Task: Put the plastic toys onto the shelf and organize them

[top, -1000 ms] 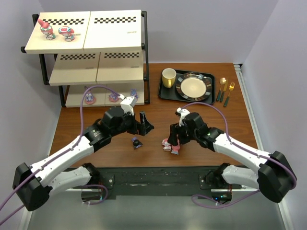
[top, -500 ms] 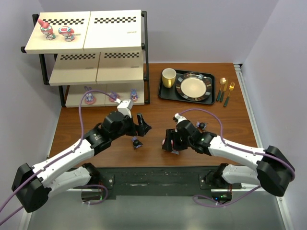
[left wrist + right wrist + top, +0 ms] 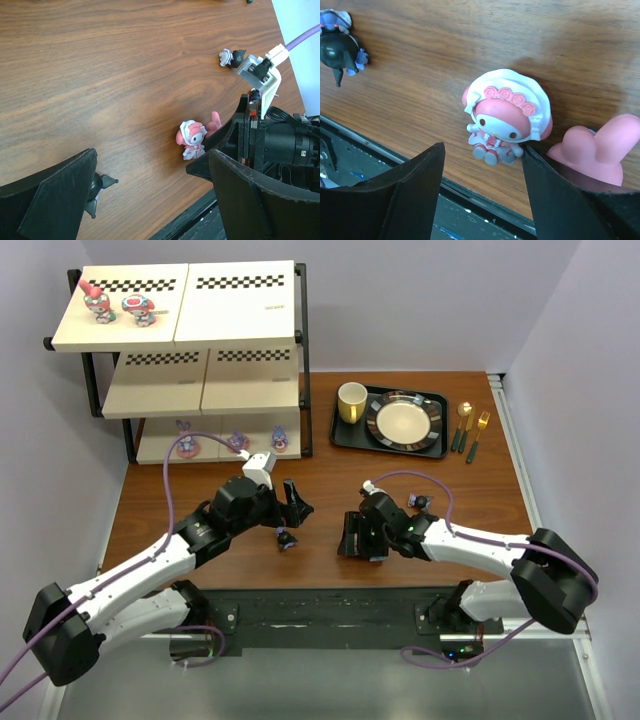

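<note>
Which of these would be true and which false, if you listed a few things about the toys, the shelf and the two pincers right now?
1. Two toys stand on the shelf's top board. True.
2. The yellow mug sits on the shelf's middle board. False: it stands on the black tray, beside the plate.
3. A pink bonneted figurine stands between the right pincer's fingers. True; the jaws are open.
4. The left pincer is clamped on a dark figurine. False: its jaws gape open, and the figurine lies on the table by one finger.
5. The shelf's bottom board is bare. False: small figurines stand there.
</note>
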